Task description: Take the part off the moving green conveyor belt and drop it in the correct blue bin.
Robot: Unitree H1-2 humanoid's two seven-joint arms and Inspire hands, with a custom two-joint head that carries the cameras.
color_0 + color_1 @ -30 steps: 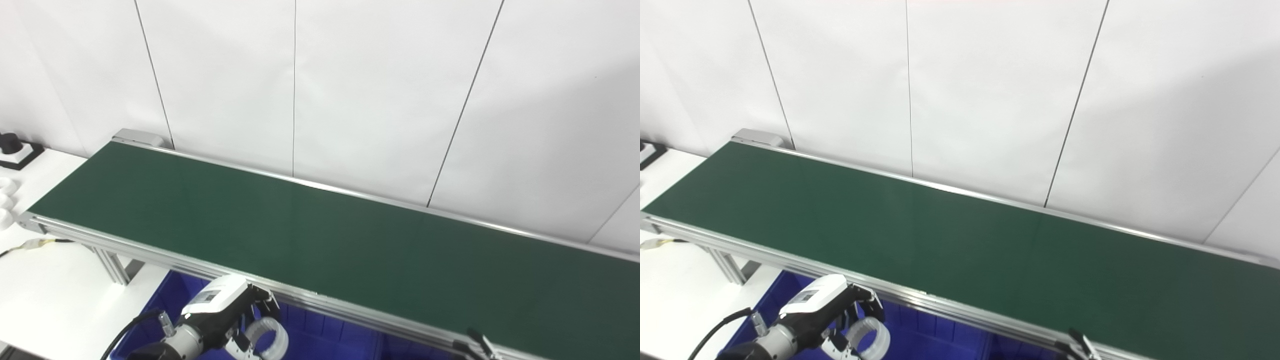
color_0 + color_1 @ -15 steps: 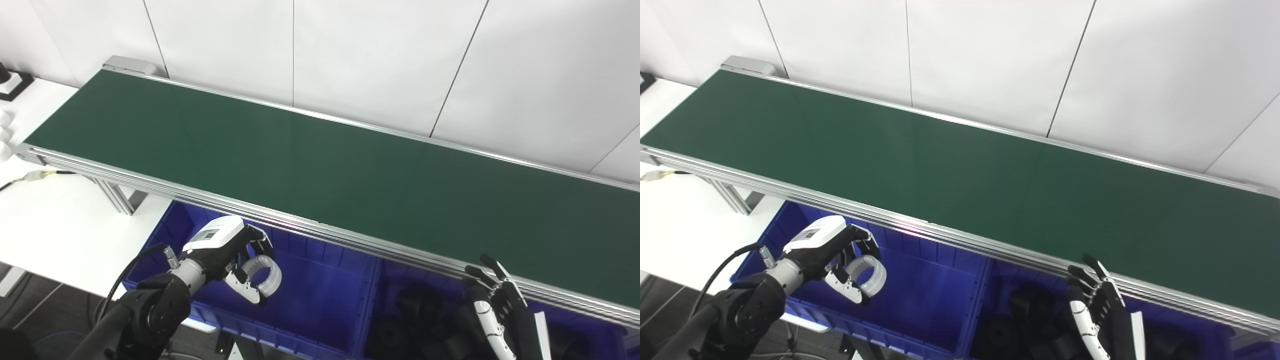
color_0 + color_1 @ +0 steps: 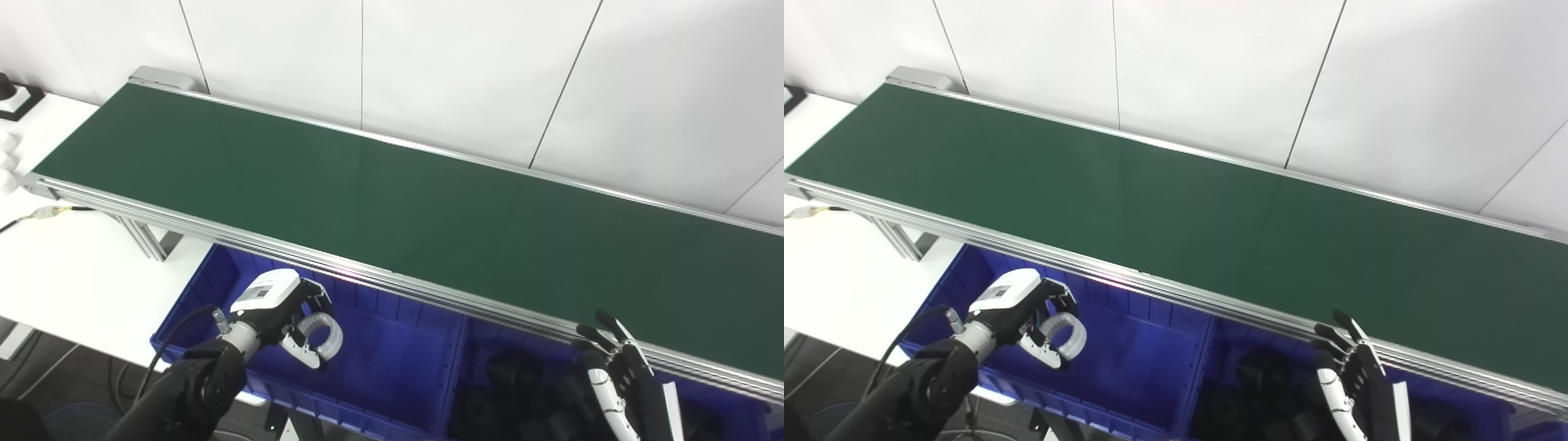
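White ring part point(image 3: 323, 334) above blue bin point(image 3: 392, 367)

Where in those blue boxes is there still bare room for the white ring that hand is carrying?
The left blue bin looks bare across its floor, right of the left hand, which holds the white ring over it. The right blue bin is crowded with black parts, and the right hand hangs open there. The green belt is bare too.
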